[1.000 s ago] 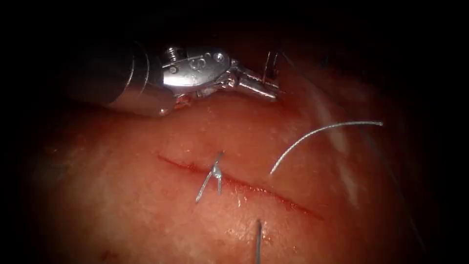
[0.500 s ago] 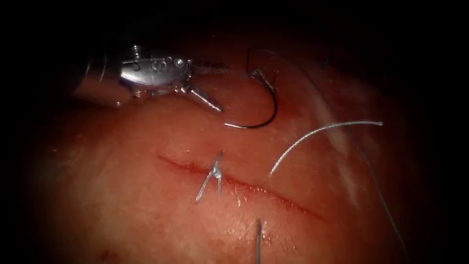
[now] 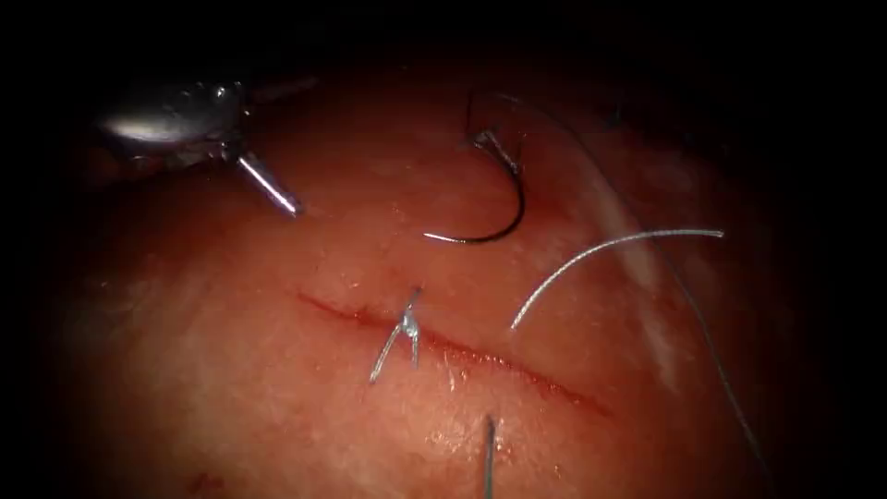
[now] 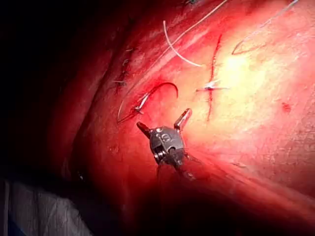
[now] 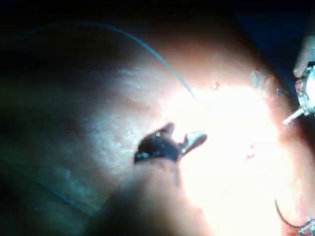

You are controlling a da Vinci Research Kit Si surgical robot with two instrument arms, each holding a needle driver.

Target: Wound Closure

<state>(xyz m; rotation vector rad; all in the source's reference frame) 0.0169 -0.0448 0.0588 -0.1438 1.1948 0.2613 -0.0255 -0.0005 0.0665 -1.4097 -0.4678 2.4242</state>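
We see the curved needle (image 3: 504, 199) lying free on the tissue (image 3: 277, 388) above the cut (image 3: 517, 365) (its thread (image 3: 711, 351) attached). The left tool (image 4: 164, 127), jaws spread wide, holds nothing; the right tool (image 5: 178, 140), jaws parted, likewise holds nothing.

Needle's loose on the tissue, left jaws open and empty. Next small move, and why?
Probably bring the left tool down to the knotted stitch at the cut. The needle lies free on the tissue above the cut, thread trailing; the left jaws are open and hold nothing.
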